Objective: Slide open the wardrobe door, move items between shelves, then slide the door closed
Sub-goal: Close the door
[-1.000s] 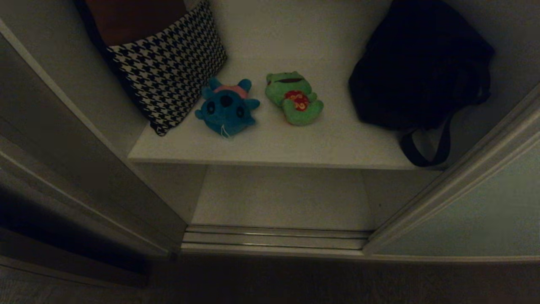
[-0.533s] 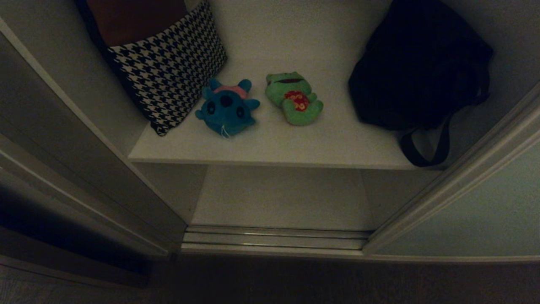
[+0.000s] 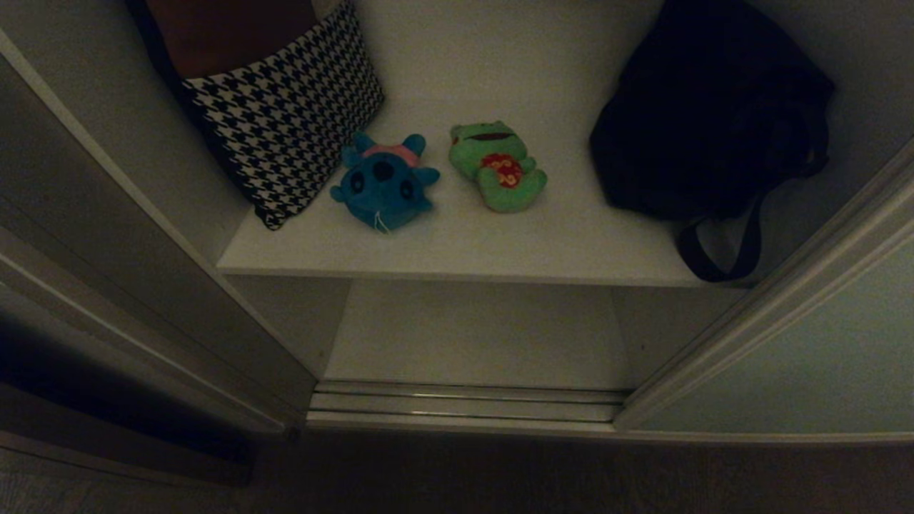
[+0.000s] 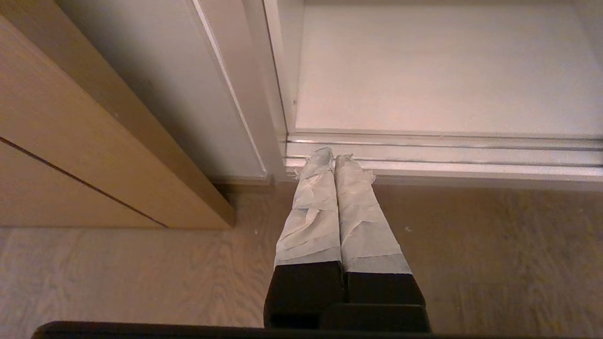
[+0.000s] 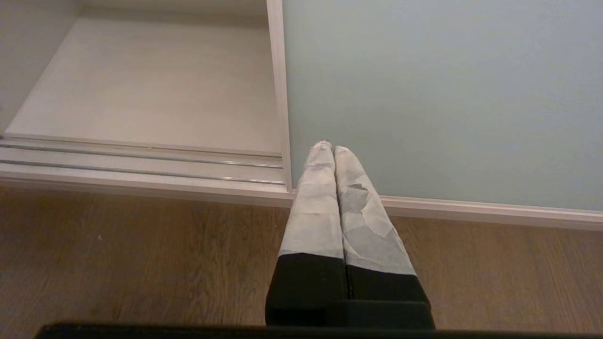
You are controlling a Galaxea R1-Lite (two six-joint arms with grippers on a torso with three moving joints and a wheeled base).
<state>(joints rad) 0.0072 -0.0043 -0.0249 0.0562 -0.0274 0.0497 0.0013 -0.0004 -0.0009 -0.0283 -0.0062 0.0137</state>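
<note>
The wardrobe stands open. On the upper white shelf (image 3: 457, 246) lie a teal-blue plush toy (image 3: 385, 183) and, to its right, a green plush toy (image 3: 500, 168) in red shorts. The lower shelf (image 3: 478, 335) below is bare and shows in the left wrist view as the lower shelf (image 4: 438, 75). The pale grey-green sliding door (image 3: 821, 364) is slid to the right; the right wrist view faces the sliding door (image 5: 447, 94). My left gripper (image 4: 334, 157) hangs shut and empty above the floor before the door track. My right gripper (image 5: 328, 148) is shut and empty, low before the door's edge. Neither arm shows in the head view.
A black-and-white houndstooth cushion (image 3: 285, 114) leans at the upper shelf's left. A big black strapped bag (image 3: 714, 107) fills its right side. The metal door track (image 3: 464, 407) runs along the wardrobe's bottom edge. A wooden panel (image 4: 70, 141) stands to the left on the wooden floor (image 4: 141, 278).
</note>
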